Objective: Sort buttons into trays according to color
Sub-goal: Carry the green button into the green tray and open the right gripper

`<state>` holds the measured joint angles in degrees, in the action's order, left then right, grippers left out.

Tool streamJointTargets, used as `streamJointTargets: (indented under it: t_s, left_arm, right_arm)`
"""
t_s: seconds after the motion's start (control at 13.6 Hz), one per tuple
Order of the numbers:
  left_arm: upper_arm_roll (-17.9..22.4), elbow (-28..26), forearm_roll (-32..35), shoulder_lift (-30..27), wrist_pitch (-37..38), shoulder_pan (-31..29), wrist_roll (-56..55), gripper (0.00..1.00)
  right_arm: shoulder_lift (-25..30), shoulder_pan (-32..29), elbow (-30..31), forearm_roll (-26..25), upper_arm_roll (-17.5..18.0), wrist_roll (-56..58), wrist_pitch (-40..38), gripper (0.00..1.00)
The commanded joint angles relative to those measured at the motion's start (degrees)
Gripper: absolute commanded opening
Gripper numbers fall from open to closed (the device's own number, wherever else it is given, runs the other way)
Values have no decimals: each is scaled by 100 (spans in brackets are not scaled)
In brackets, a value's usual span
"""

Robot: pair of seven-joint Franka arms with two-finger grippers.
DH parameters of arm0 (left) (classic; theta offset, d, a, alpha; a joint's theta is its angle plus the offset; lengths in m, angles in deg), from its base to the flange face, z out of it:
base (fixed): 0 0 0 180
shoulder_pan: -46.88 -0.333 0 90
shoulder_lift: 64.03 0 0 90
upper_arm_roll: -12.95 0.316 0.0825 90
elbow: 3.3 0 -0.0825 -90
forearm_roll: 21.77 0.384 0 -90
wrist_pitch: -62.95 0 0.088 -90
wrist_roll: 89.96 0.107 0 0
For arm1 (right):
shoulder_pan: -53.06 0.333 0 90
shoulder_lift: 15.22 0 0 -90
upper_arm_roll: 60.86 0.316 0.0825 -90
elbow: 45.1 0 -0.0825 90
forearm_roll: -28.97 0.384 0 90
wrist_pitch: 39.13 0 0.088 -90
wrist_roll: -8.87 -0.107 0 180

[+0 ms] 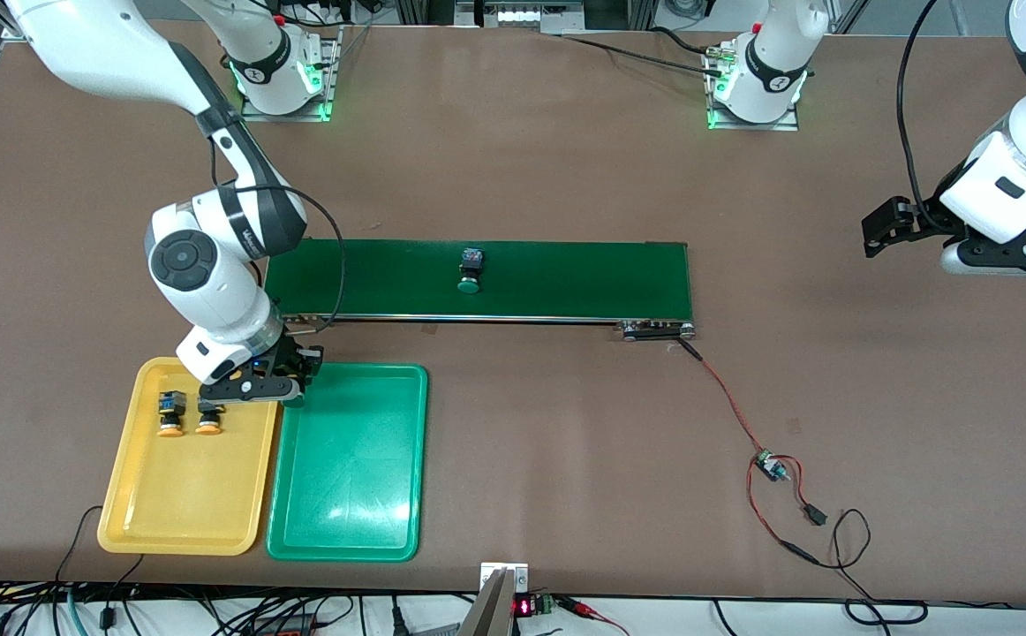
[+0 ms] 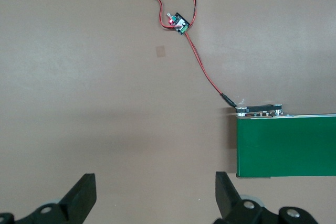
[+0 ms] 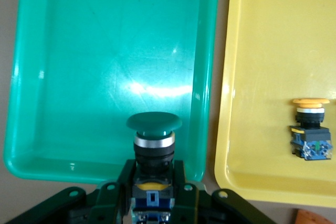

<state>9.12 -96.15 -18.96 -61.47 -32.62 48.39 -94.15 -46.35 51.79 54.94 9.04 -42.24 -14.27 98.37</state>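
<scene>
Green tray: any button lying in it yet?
No. The green tray is bare; the right gripper holds a green button over its edge.

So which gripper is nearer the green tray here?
Right. The right gripper hangs over the green tray at its conveyor-side edge, shut on a green button. The left gripper waits open over bare table at the left arm's end.

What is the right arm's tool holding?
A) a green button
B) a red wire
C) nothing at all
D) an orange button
A: the right tool is shut on a green button, over the edge of the green tray.
</scene>
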Motion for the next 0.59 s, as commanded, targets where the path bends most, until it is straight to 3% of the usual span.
streamJointTargets:
  t_s: [0.0,0.51]
  left_arm:
    - [-4,162,132,78,-23,-19,85,100]
    - [-22,153,133,69,20,7,6,100]
  right_arm:
    - [-270,57,-151,-309,-121,12,180,25]
    - [-797,223,-238,-502,-491,30,1016,26]
